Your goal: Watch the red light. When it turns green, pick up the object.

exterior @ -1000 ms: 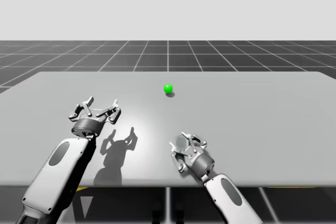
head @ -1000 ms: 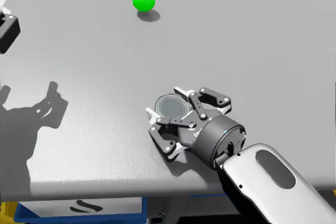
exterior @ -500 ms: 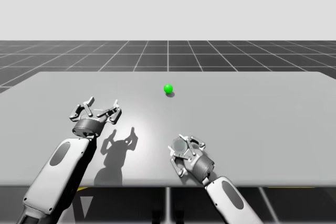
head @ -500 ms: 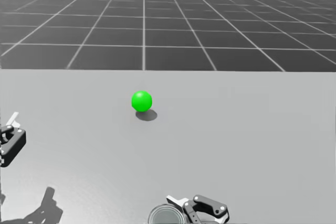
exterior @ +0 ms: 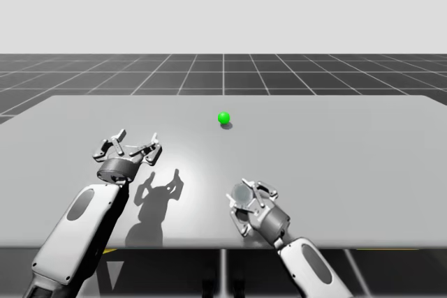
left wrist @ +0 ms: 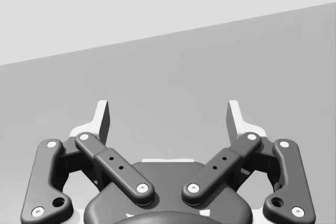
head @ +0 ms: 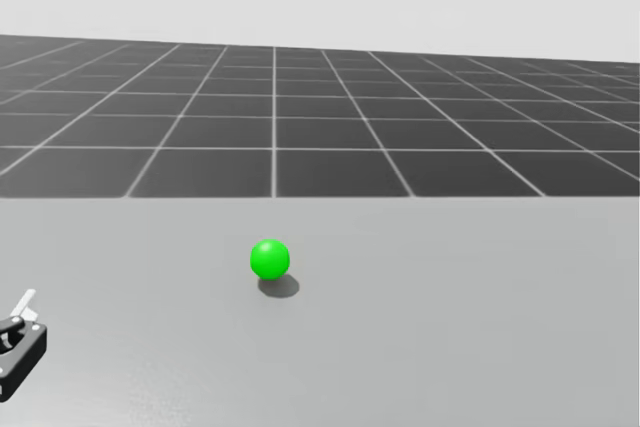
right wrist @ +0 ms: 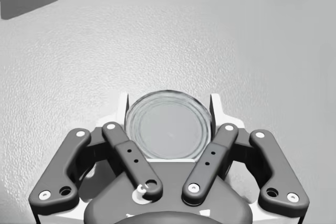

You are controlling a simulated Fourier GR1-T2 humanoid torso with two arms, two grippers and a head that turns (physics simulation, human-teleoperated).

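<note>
My right gripper [right wrist: 168, 111] is clamped on a grey round can [right wrist: 168, 129], one finger against each side. Only the can's flat, ringed top shows; its body is hidden. Well apart, my left gripper [left wrist: 168, 119] gapes wide and empty. The green light [exterior: 223, 118] sits far ahead of both.

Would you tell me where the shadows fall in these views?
High view: my left gripper's dark shadow lies on the table to its right. Head view: the green ball's shadow sits just below it. Right wrist view: my right gripper's grey can is evenly lit.
</note>
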